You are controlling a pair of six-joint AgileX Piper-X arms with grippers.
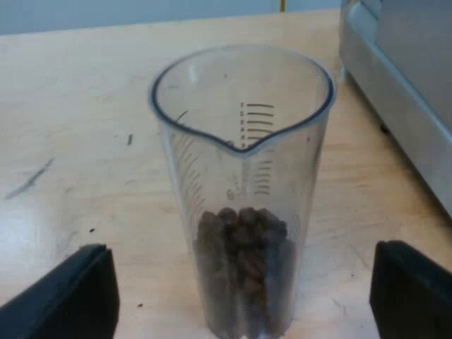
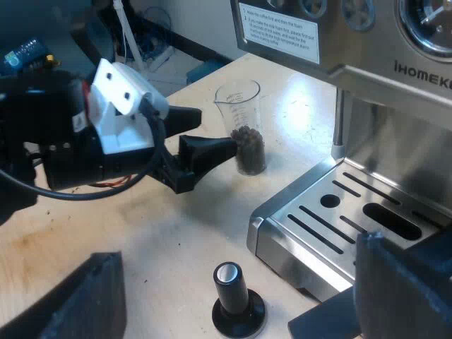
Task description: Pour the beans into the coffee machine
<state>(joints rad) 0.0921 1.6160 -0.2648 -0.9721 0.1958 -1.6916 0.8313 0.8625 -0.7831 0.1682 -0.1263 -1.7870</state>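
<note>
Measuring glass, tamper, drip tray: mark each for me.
measuring glass (image 1: 244,191): left wrist view, clear wall by the scale marks.
tamper (image 2: 233,300): right wrist view, black stem of its knob.
drip tray (image 2: 282,258): right wrist view, steel front wall.

We see bright, even light on the pale wooden tabletop (image 1: 70,106), with hardly a shadow beside the clear plastic measuring glass (image 1: 240,176). Near the brushed-steel espresso machine (image 2: 367,42), a white patch of glare lies on the tabletop, and the machine's slotted steel drip tray (image 2: 332,212) gleams.
</note>
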